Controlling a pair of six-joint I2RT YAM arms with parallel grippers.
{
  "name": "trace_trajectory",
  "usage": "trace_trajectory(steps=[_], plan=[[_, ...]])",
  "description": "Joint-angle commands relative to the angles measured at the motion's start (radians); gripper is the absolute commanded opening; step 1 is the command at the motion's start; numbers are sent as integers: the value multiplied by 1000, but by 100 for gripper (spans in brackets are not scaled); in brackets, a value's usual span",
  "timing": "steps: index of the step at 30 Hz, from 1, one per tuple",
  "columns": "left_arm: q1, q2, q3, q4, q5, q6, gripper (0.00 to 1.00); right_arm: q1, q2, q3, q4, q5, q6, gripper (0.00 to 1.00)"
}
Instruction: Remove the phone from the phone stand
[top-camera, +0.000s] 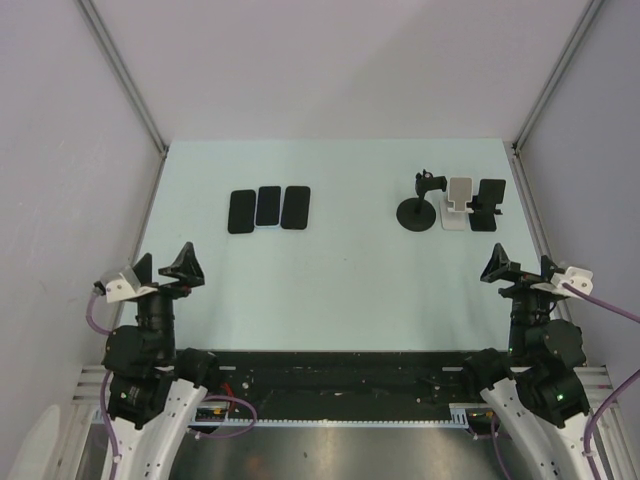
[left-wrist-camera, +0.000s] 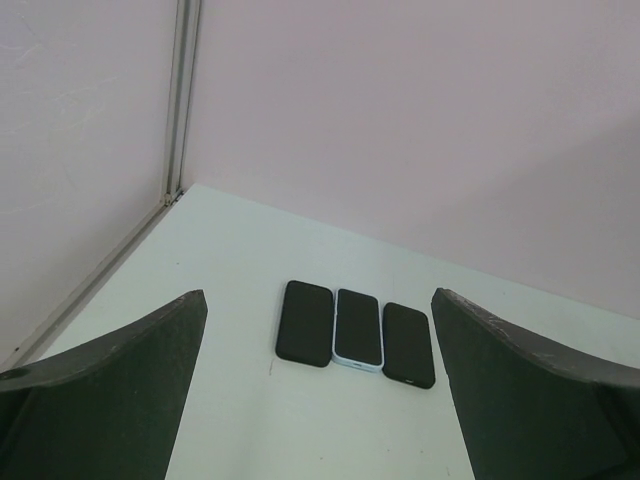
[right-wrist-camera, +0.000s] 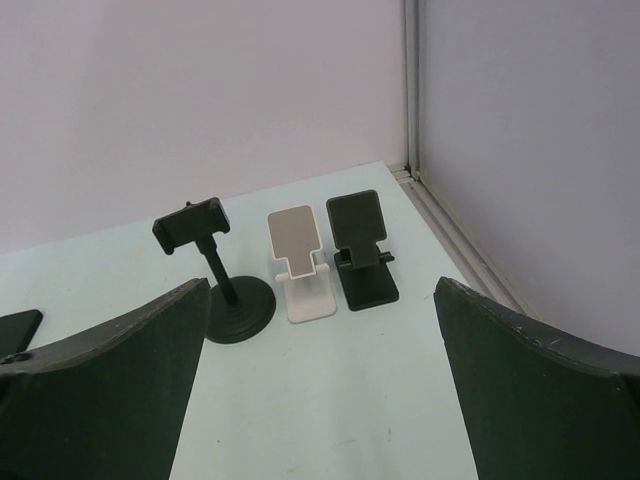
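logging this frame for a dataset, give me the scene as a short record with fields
phones: left phone, middle phone, right phone, flat in a row on the table, left half
stands: clamp stand, white stand, black stand, in a row, right half
phone on a stand: none seen
left gripper: open, holds nothing, faces the phones
right gripper: open, holds nothing, faces the stands
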Motion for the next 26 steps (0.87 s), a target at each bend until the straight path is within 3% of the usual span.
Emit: trace_trajectory(steps=[1, 26], plan=[[40, -146, -8, 30, 20, 39, 100, -16, -3, -9, 48, -31, 12, 100], [65, -120, -18, 49, 11, 40, 100, -25, -9, -16, 57, -45, 22, 99]])
